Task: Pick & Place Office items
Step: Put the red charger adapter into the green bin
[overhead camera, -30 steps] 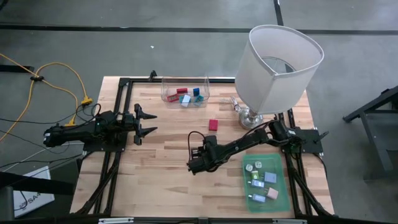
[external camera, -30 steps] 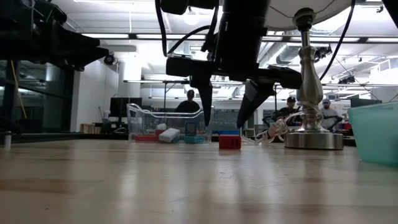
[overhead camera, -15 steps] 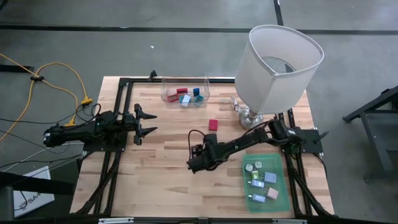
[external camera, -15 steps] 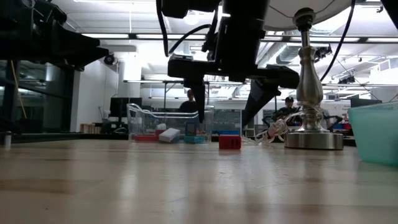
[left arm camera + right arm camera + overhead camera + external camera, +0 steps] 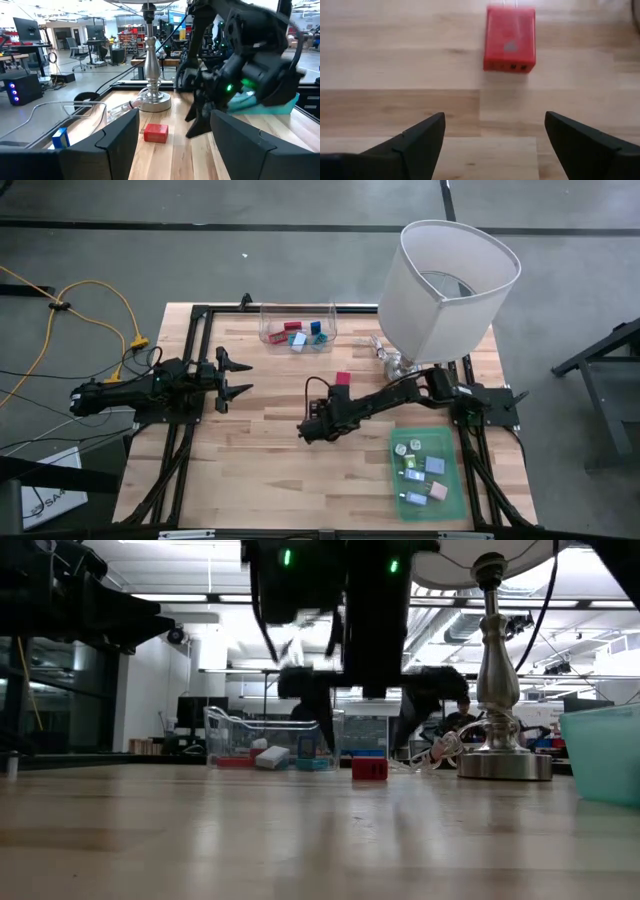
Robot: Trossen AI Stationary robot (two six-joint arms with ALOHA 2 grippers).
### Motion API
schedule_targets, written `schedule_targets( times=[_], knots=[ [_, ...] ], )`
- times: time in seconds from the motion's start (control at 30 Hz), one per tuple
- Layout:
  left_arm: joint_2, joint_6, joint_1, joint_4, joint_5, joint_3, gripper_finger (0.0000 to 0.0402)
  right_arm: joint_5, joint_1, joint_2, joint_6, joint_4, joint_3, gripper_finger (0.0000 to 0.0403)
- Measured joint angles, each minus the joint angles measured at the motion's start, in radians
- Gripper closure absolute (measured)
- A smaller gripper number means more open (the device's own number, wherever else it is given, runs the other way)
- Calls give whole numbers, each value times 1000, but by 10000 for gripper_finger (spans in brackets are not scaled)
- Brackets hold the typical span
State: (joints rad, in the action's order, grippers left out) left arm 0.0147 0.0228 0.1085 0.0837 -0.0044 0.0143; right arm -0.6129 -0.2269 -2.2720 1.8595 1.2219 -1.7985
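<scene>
Flanking red piece [image 5: 343, 380]: lamp [image 5: 445, 290], clear bin [image 5: 298, 326], teal tray [image 5: 452, 485].

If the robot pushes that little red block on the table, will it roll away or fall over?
Probably neither. The red block looks boxy with flat sides and lies flat on the wooden table, so it should slide, not roll. It looks stiff and likely light. The right tool stands open just short of it.

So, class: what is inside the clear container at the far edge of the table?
The clear container holds a few small pieces: red, blue and pale ones. Any pieces lying beneath them cannot be seen.
</scene>
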Motion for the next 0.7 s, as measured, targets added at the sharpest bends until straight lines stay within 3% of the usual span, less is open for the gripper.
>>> schedule_targets(
  times=[0.3,0.7],
  knots=[
    [0,0,0,5,0,0,164,3,42,-67,5,-8,1,75],
    [0,0,0,14,1,0,164,-95,65,-80,90,6,2,76]
  ],
)
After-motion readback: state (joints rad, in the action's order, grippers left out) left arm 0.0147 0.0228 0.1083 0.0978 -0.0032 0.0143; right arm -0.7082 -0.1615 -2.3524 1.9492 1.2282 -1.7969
